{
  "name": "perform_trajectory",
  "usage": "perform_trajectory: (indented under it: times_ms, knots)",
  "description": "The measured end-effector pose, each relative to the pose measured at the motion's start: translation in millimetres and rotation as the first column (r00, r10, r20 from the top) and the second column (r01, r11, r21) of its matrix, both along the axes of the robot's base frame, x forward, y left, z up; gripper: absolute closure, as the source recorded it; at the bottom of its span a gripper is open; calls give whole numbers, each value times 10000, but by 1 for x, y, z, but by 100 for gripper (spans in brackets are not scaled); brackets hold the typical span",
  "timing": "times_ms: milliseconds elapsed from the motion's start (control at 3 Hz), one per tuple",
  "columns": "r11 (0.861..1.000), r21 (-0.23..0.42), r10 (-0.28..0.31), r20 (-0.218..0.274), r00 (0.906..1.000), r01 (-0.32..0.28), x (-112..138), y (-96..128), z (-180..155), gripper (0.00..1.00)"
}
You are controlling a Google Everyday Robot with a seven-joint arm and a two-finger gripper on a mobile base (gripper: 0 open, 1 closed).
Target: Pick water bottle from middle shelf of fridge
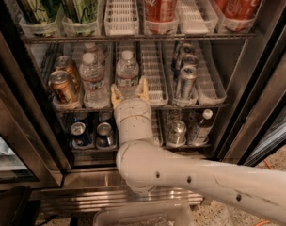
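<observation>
White pincer (129,92), fingers spread, is straddling the base of a small clear ribbed water bottle (127,72) that is standing in a white slotted tray of the middle wire shelf (154,75) of the steel fridge (86,180).

Water bottle (127,71) base behind gripper (129,88)

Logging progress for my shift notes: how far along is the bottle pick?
Done: the end effector is at the middle shelf, open. In hand: its fingers flank the water bottle. Left: close, then lift it out of the fridge.
</observation>
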State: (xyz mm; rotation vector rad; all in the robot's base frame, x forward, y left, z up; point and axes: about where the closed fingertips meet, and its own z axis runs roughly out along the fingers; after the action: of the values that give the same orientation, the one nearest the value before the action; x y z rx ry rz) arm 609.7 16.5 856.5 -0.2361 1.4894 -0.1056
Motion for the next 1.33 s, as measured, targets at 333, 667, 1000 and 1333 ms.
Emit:
perform_trajectory:
  times_ms: [333, 667, 1000, 1333]
  knots:
    - [10000, 88, -41, -115, 9999, 42, 5, 2, -4, 34]
    - [9999, 126, -43, -207, 9998, 45, 8, 4, -8, 33]
    - [9999, 144, -51, -275, 9996, 55, 11, 6, -11, 29]
    - [9999, 152, -55, -301, 9995, 59, 13, 7, -13, 48]
